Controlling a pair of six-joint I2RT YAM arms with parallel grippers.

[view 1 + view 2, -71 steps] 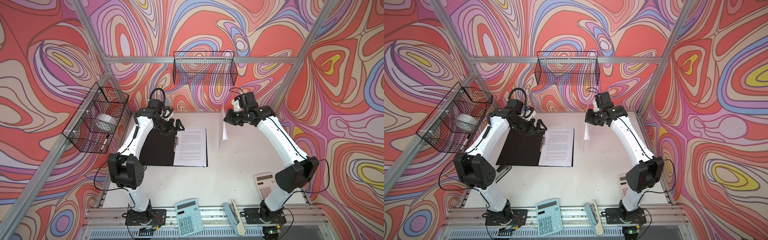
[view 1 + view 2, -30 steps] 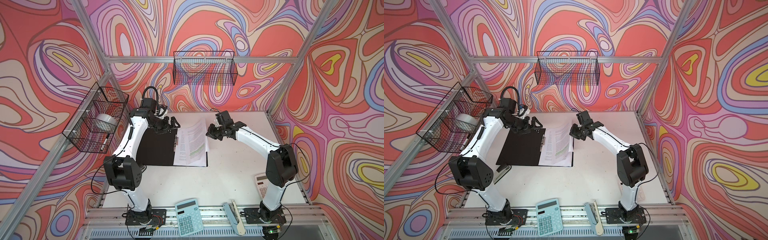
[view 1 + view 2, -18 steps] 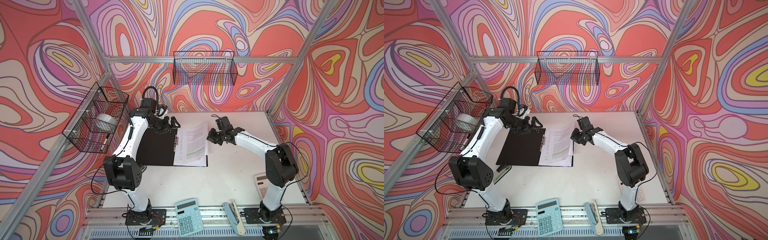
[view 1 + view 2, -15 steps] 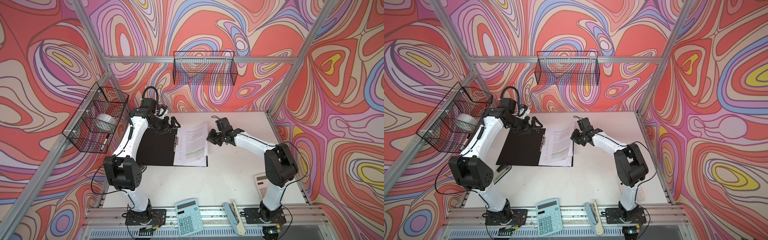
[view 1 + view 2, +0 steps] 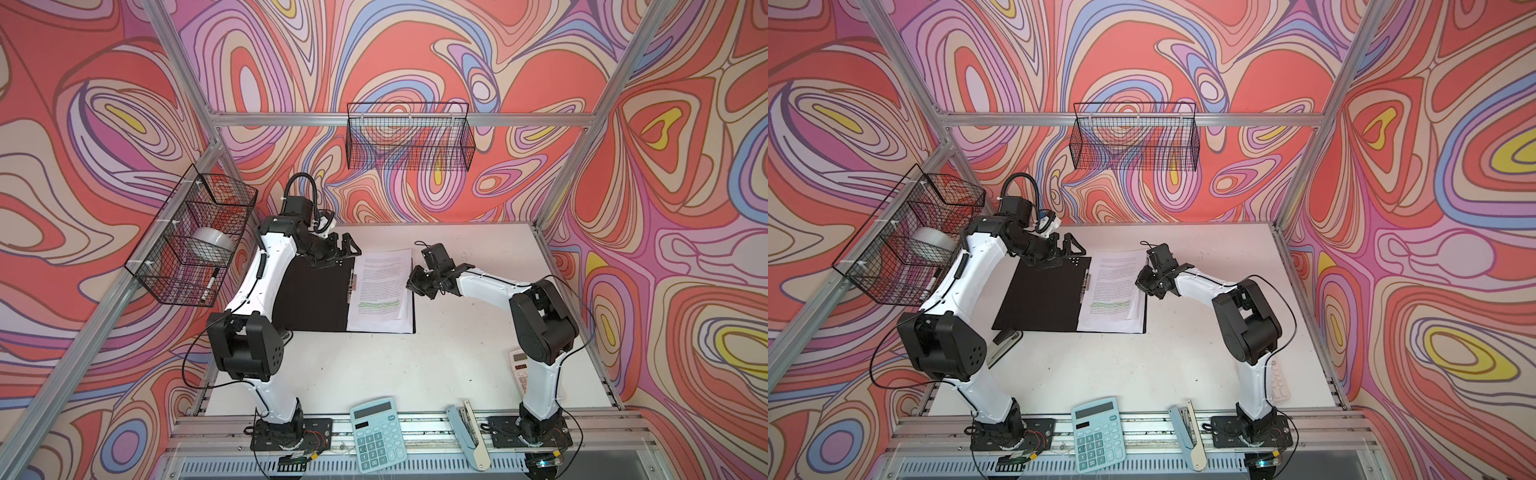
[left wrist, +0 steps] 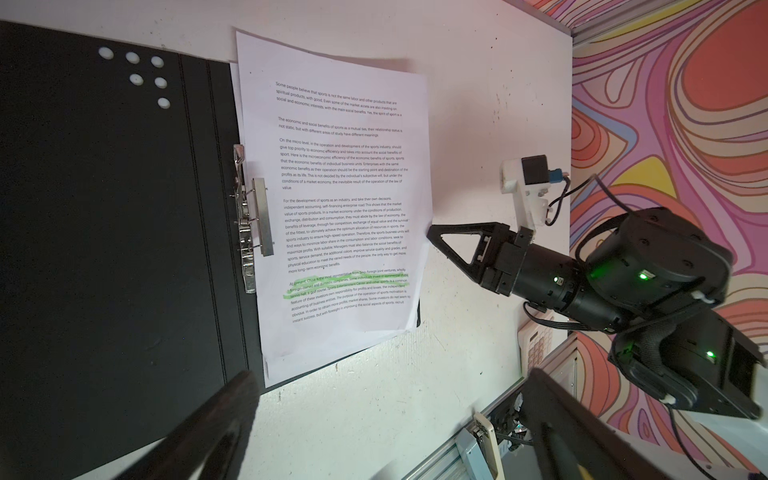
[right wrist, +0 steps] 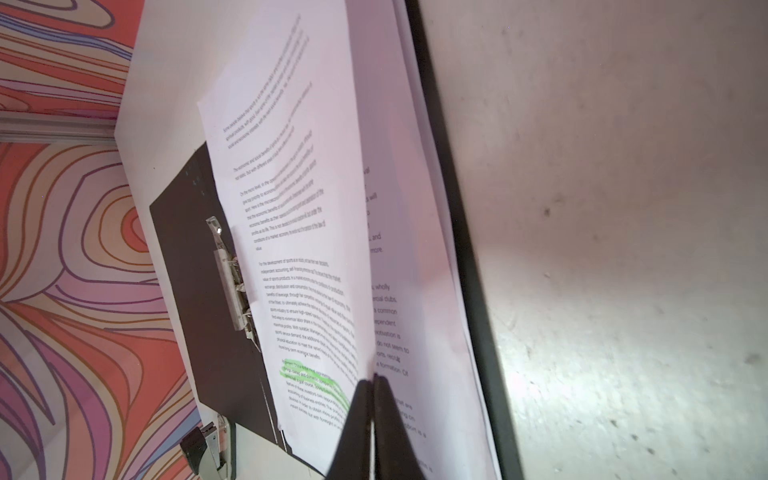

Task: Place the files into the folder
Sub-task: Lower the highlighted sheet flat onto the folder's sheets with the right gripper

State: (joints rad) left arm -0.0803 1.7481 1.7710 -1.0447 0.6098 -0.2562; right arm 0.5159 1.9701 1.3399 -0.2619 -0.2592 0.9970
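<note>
- A blue calculator (image 5: 377,432) lies at the near edge of the table (image 5: 457,332), well away from the work.
- The folder (image 5: 311,299) lies open and flat in the middle of the table, with its black inside facing up. Its long sides run from left to right.
- The metal clip (image 6: 253,220) sits along the fold in the middle of the folder.
- The papers (image 5: 380,286) lie on the right half of the folder, just right of the clip. Their long sides run near to far.
- The top sheet, the one with green lines, is a bit crooked. Its far end pokes out past the far edge of the folder.
- The right pincer (image 7: 372,380) is closed tight on the right long edge of that top sheet, about halfway along. That edge is lifted a little off the sheets under it.
- From this pincer, the clip and the rest of the folder lie to the left. I think the sheet needs to go left and a little nearer to sit square.
- The right arm is the one at the papers.
- The left pincer (image 5: 347,249) is spread wide and holds nothing. It hangs over the far edge of the folder, close to the fold.
</note>
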